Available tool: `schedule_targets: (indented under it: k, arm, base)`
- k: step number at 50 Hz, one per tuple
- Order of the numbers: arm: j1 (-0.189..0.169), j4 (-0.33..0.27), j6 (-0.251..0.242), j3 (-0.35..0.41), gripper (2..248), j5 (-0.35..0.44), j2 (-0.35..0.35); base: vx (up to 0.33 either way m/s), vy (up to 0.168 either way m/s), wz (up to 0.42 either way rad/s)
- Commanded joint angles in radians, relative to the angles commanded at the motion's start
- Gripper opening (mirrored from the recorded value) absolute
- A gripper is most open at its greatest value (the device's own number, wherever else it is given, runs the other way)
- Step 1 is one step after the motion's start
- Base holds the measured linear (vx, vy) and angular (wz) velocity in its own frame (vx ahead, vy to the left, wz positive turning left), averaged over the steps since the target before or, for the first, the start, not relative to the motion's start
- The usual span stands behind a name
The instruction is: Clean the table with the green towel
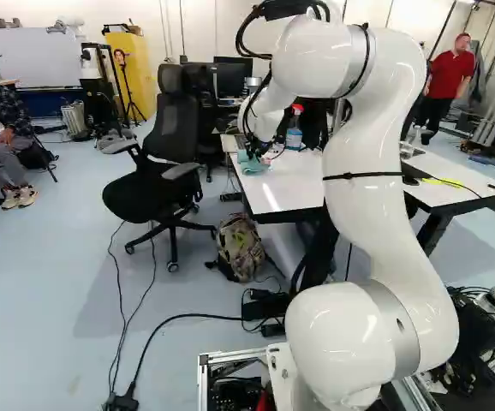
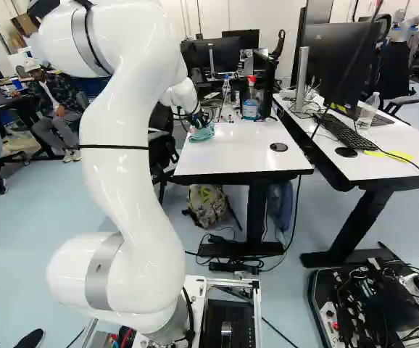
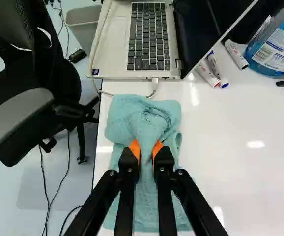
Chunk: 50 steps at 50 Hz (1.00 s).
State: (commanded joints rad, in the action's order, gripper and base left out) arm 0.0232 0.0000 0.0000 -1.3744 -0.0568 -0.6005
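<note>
Hiding some towel [image 3: 144,123]: the tool [image 2: 197,121]

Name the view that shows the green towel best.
The wrist view: it shows the towel close up on the white table, a fold pinched in the end effector. Both base views show it only as a small, distant bunch near the table's edge.

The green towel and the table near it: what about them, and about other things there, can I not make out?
- Table top under the towel: hidden by the cloth, wrist view.
- Towel's pinched fold: partly covered by the gripper, wrist view.
- Laptop screen: cut off by the wrist view's edge.
- Grip on the cloth: too small in both base views.
</note>
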Motion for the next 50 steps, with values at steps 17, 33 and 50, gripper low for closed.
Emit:
schedule_targets:
  k: [17, 33, 50]
  arm:
    - [0.0, 0.0, 0.0, -0.002, 48, 0.0, -0.009]
    - [0.0, 0.0, 0.0, -0.002, 48, -0.003, -0.009]
    - [0.0, 0.0, 0.0, -0.002, 48, -0.016, -0.009]
  base:
    - [0.0, 0.0, 0.0]
    - [0.0, 0.0, 0.0]
    - [0.0, 0.0, 0.0]
